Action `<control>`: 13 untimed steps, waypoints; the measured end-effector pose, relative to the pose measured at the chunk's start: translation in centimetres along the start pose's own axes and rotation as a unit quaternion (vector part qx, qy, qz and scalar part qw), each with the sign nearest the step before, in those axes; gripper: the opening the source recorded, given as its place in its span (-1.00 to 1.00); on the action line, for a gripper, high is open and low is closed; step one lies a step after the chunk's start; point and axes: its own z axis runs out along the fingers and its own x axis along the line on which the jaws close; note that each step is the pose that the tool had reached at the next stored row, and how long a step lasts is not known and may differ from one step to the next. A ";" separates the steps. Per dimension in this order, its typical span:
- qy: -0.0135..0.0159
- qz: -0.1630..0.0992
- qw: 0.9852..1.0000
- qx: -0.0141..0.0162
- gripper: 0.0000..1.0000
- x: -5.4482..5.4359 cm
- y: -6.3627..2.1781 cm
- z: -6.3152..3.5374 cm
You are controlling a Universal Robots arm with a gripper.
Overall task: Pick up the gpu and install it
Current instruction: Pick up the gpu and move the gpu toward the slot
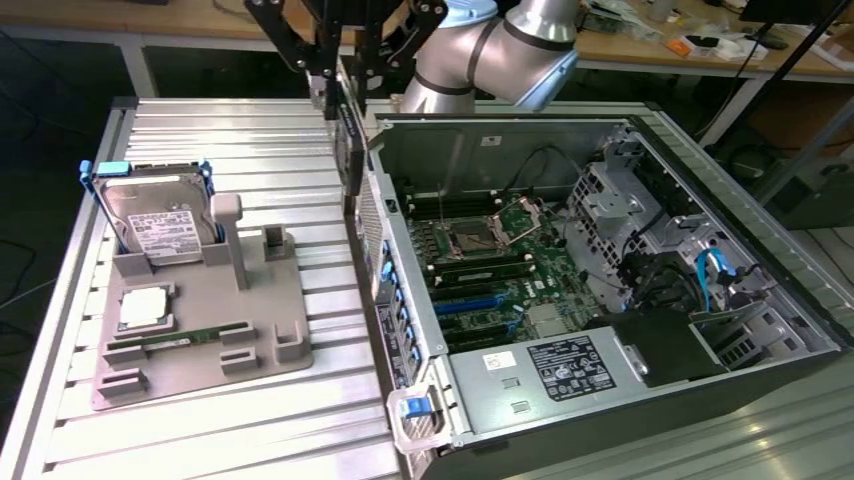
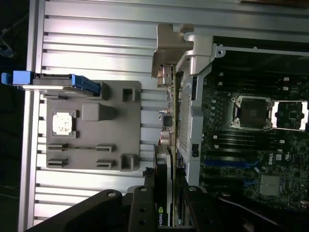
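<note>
Above ribbed table (image 1: pixel 240 130), hand (image 1: pixel 354 85) holds gpu (image 2: pixel 163 174) beside case (image 1: pixel 507 150) holding motherboard (image 1: pixel 481 270).

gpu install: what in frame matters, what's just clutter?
In play: gripper shut on the gpu; open PC case; motherboard.
Idle: hard drive; processor chip; memory stick; gray holder under them.

Glossy silver-grey arm (image 1: pixel 487 55) with rounded joints, black bolted fingers (image 1: pixel 284 38)

Exterior high, wrist overhead; shared computer case (image 1: pixel 481 150)
</note>
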 end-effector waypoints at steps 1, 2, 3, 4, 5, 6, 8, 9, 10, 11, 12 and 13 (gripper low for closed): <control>0.000 0.000 1.000 0.000 -0.46 -0.4 -0.02 0.00; 0.000 0.000 1.000 0.000 -0.46 -0.6 -0.04 0.00; 0.000 0.000 1.000 0.000 -0.46 -0.8 -0.05 0.00; 0.000 0.000 1.000 0.000 -0.46 -1.0 -0.06 0.00; 0.000 0.000 1.000 0.000 -0.46 -1.2 -0.08 0.00; 0.000 0.000 1.000 0.000 -0.46 -1.6 -0.11 0.00; 0.001 0.000 1.000 0.000 -0.46 -2.5 -0.16 -0.02; 0.001 0.000 1.000 0.000 -0.46 -2.9 -0.19 -0.02; 0.001 0.000 1.000 0.000 -0.46 -3.4 -0.22 -0.02; 0.001 0.000 1.000 0.000 -0.46 -3.9 -0.26 -0.02; 0.001 0.000 1.000 0.000 -0.46 -4.3 -0.29 -0.03; 0.001 0.000 1.000 0.000 -0.46 -4.8 -0.31 -0.04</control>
